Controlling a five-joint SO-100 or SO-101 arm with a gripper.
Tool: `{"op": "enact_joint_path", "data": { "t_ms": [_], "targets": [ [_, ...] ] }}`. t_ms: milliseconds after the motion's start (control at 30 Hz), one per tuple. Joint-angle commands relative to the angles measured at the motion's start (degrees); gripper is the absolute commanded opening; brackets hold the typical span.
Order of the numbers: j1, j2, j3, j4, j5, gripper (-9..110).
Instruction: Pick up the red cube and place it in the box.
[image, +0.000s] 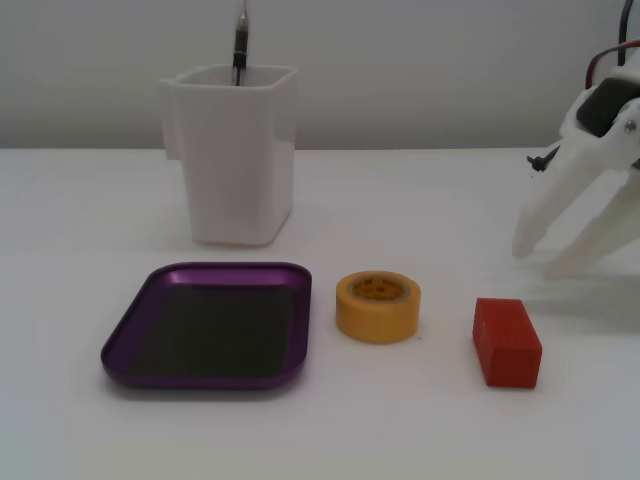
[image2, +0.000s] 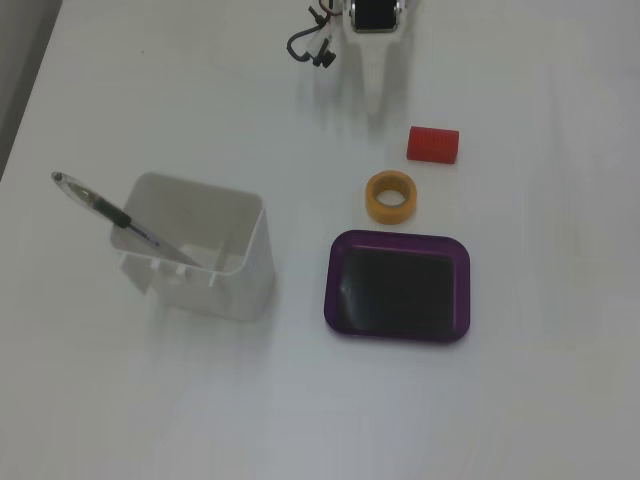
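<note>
Small matte red cube untouched on table.
White two-finger gripper spread, empty, hovering farther back, slightly right; cube near, apart.

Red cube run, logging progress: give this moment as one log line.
phase: approach | tool: open, empty, apart from red cube | red cube: on table beside tape roll | box: empty

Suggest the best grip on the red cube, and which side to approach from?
Grip the red cube across its narrower width, on the two long side faces, coming down from above. It lies flat, slightly longer than wide, with open table around it; the yellow tape roll sits apart. The gripper appears open and hovers behind it, not touching.
</note>
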Motion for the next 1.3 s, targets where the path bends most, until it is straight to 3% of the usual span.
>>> {"op": "enact_joint_path", "data": {
  "t_ms": [0,600,900,1033,1267],
  "targets": [
    [-0.4,5.7,0.3,-0.5,-0.1,7],
    [-0.1,5.6,-0.6,-4.2,0.1,7],
    [0.8,4.6,-11.8,-8.4,0.2,7],
    [0.7,-6.9,-19.9,-9.1,0.3,13],
    [-0.4,-48.5,-51.8,-4.0,8.8,19]
  ]
}}
